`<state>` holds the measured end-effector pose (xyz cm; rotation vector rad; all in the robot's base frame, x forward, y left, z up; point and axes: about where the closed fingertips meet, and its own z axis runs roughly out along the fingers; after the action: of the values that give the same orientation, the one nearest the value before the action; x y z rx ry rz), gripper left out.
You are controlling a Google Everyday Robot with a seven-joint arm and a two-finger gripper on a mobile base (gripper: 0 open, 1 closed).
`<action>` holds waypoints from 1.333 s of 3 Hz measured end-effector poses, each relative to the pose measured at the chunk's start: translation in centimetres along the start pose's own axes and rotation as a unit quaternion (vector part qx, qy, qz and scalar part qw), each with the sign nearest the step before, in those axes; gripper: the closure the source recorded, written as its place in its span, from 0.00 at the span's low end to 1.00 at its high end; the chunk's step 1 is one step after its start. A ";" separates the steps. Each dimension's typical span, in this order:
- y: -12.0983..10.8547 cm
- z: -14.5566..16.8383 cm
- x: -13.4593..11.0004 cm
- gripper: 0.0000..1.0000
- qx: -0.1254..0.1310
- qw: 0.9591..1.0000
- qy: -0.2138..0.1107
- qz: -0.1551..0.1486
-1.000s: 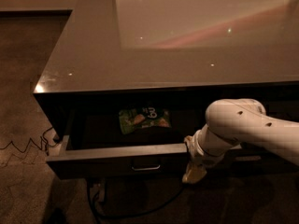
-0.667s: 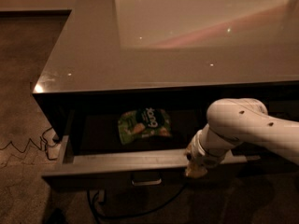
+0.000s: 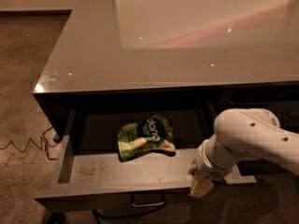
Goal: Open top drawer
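The top drawer (image 3: 93, 171) stands pulled well out from under the grey countertop, and its scuffed grey floor shows. Its small loop handle (image 3: 148, 202) sits mid-front at the bottom of the view. A green snack bag (image 3: 145, 137) lies inside, toward the back. My gripper (image 3: 202, 186) hangs at the end of the white arm over the drawer's front right edge, to the right of the handle.
The glossy grey countertop (image 3: 187, 45) fills the upper view. A dark cable (image 3: 28, 146) zigzags over the carpet at the left. A narrower dark drawer column (image 3: 252, 101) sits behind my arm on the right.
The drawer has slid further out toward the camera, showing more of its floor and the whole snack bag. My gripper has moved out with the drawer's front.
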<state>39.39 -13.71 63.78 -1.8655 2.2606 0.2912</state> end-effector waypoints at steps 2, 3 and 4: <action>2.8 -0.2 1.4 0.39 -0.006 1.000 0.006 0.023; 5.5 -0.7 2.5 0.15 -0.010 0.999 0.011 0.045; 10.7 -1.6 3.5 0.00 -0.021 0.996 0.014 0.080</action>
<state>28.17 -15.42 64.64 -1.7198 2.4471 0.3401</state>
